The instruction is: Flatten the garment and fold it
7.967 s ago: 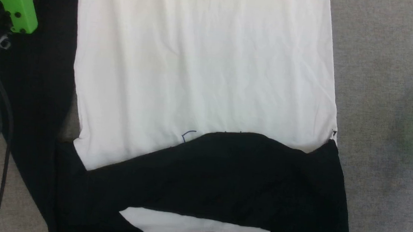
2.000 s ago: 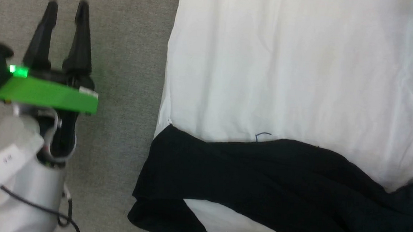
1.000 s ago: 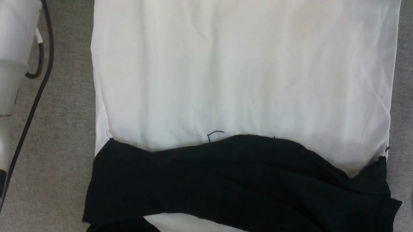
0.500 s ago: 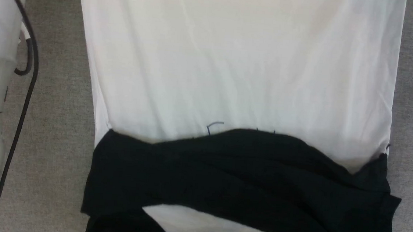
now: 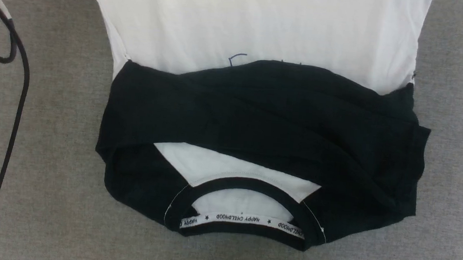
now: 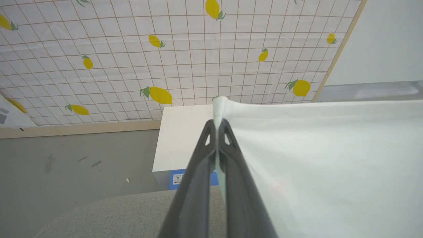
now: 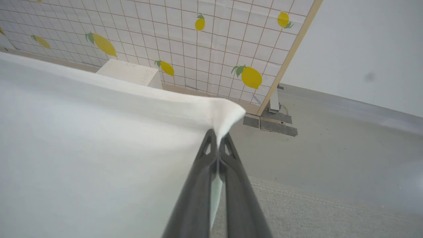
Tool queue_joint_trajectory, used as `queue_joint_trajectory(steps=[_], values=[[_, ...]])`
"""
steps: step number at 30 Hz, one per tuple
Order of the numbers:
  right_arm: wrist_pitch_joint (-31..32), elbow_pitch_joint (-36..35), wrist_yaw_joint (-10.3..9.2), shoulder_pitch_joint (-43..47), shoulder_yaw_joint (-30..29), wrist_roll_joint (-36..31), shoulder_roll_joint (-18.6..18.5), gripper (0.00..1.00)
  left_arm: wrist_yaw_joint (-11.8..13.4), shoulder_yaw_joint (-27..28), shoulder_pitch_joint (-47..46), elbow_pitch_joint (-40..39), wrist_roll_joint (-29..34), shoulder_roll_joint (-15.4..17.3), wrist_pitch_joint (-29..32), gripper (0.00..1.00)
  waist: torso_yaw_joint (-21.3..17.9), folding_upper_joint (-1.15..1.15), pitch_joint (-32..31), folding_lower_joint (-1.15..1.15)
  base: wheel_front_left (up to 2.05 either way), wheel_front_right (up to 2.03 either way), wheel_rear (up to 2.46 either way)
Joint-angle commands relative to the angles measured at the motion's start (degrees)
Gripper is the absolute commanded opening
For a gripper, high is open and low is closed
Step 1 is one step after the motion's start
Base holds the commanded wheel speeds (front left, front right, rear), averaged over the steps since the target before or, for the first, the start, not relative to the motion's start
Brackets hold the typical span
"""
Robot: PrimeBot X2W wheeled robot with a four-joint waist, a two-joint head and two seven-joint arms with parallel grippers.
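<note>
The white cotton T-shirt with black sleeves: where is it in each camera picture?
Head view: white cotton T-shirt across the middle, collar lowest.
Left wrist view: T-shirt at right, corner in left gripper.
Right wrist view: T-shirt at left, corner in right gripper.
Shared landmark: the grey textured surface beneath.

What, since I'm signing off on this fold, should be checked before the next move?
1. Left gripper shut on a white corner of the garment: ok.
2. Right gripper shut on the opposite white corner: ok.
3. Edge between the corners lifted and fairly straight: ok.
4. Black sleeves folded across the body: ok, though rumpled.
5. Collar flat on the grey surface: ok.
6. Both cloth layers pinched: cannot tell.
</note>
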Motion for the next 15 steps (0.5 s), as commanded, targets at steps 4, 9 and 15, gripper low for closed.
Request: queue_joint_trajectory(steps=[4, 9, 15], values=[[-3.68, 2.72, -0.10, 2.64, -0.01, 2.30, 0.53, 0.00, -2.71, -0.19, 3.42, 1.95, -2.22, -0.52, -3.74, 0.00, 0.40, 0.00, -6.53, 0.00, 0.00, 0.00, 0.00], [-6.49, 2.64, -0.10, 9.76, 2.89, 8.38, -0.88, 0.00, -4.38, -1.61, 10.77, 1.30, -5.23, -0.52, -6.85, 0.00, 0.96, 0.00, -13.16, 0.00, 0.00, 0.00, 0.00], [-7.31, -1.39, -0.10, 22.21, 5.46, 17.53, -3.27, 0.00, -4.76, -4.25, 23.11, -4.15, -8.53, 0.42, -8.87, 0.00, 1.54, 0.00, -21.96, 0.00, 0.00, 0.00, 0.00]])
